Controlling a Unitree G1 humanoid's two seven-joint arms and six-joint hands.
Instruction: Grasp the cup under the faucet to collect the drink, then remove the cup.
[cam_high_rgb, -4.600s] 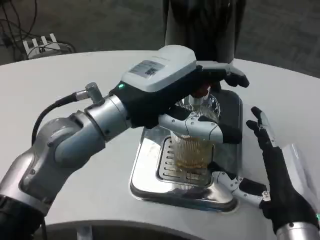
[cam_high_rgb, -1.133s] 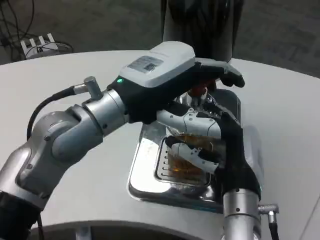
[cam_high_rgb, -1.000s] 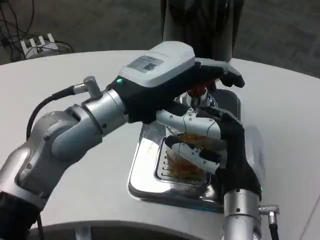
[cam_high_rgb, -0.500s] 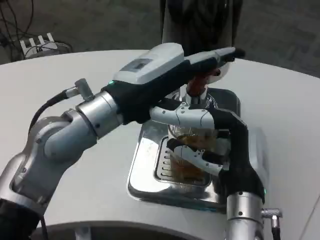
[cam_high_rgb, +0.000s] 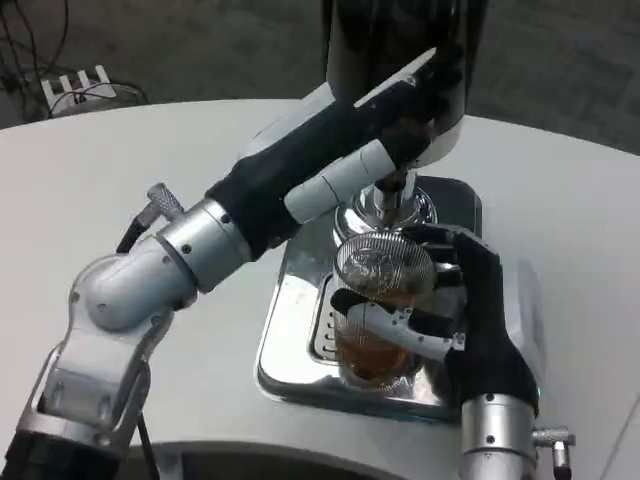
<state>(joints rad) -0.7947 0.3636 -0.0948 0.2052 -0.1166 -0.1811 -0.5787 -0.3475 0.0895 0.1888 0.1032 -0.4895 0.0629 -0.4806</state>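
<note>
Right hand (cam_high_rgb: 470, 320) wraps the ribbed clear cup (cam_high_rgb: 378, 305), thumb across its front, fingers curled behind the glass. Cup stands on the slotted grate of the steel drip tray (cam_high_rgb: 290, 340), directly below the faucet nozzle (cam_high_rgb: 385, 200), rim just under it. Amber drink fills roughly the lower half. Left hand (cam_high_rgb: 400, 110) reaches up at the dark dispenser body (cam_high_rgb: 400, 40), above the nozzle; whether its fingers are curled or flat on the tap, cannot tell, they blend into the dark housing.

Risks, judged from here:
- Rim sits close under the nozzle, so lifting straight up would likely knock the cup against it and slosh. Needs to come out low and toward the robot first.
- Ribbed glass plus liquid: a loose grip could let it rotate or slip; squeezing off-centre may tip it on the grate.
- If the tap isn't fully closed, pulling the cup out leaves drink running into the tray.
- Left forearm (cam_high_rgb: 190, 250) crosses diagonally over the tray's left side, so an exit to that side risks a bump.

Open room: white table (cam_high_rgb: 560, 200) is bare to the right of the tray, and near the front rim of the tray. Tray's raised lip must be cleared on the way out. Table edge lies close behind the tray's front rim, so little depth there.
</note>
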